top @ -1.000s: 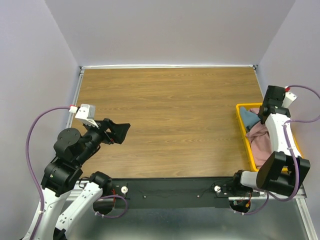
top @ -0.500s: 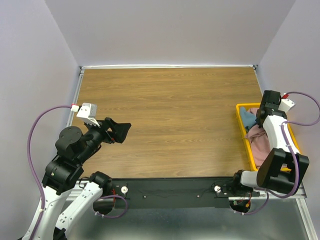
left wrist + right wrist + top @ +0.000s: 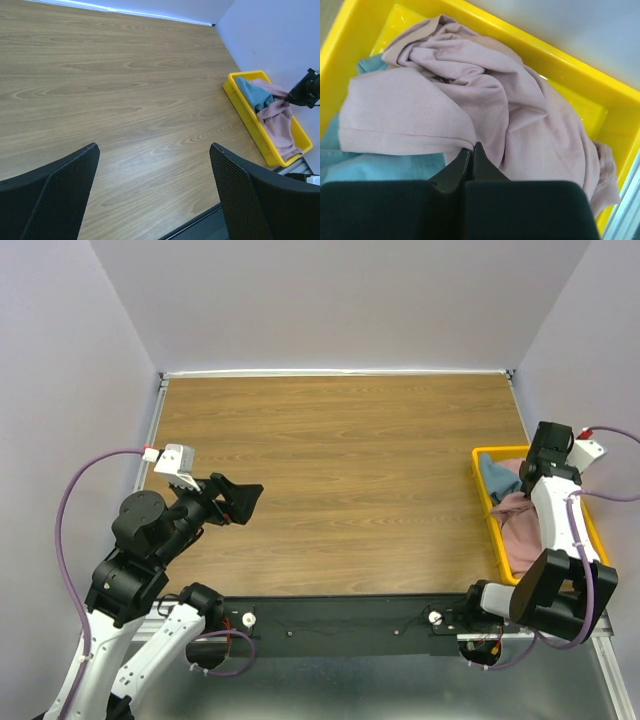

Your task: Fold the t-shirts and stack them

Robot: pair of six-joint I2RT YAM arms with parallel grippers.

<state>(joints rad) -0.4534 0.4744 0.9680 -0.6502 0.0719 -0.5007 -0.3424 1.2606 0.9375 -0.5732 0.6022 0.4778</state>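
The dusty-pink t-shirt [image 3: 470,90] lies crumpled in the yellow bin [image 3: 560,55], partly over the blue-grey t-shirt [image 3: 375,167]. My right gripper [image 3: 472,147] is just above the bin, its jaws shut on a folded hem of the pink shirt. From above, the pink shirt [image 3: 515,512] and the blue one [image 3: 492,475] sit at the table's right edge under the right gripper [image 3: 530,478]. My left gripper [image 3: 152,147] hangs wide open and holds nothing, above the table's left side [image 3: 238,504]. In its view, the pink shirt [image 3: 277,120] is drawn up toward the right gripper [image 3: 290,97].
The yellow bin [image 3: 488,508] stands lengthwise along the right edge of the wooden table [image 3: 340,460], close to the side wall. A metal rail runs along the table's near edge, where the arm bases are bolted.
The right gripper's jaws have come together on the pink shirt's hem, and the right wrist shifted slightly toward the bin's near end. The left arm has stayed put.
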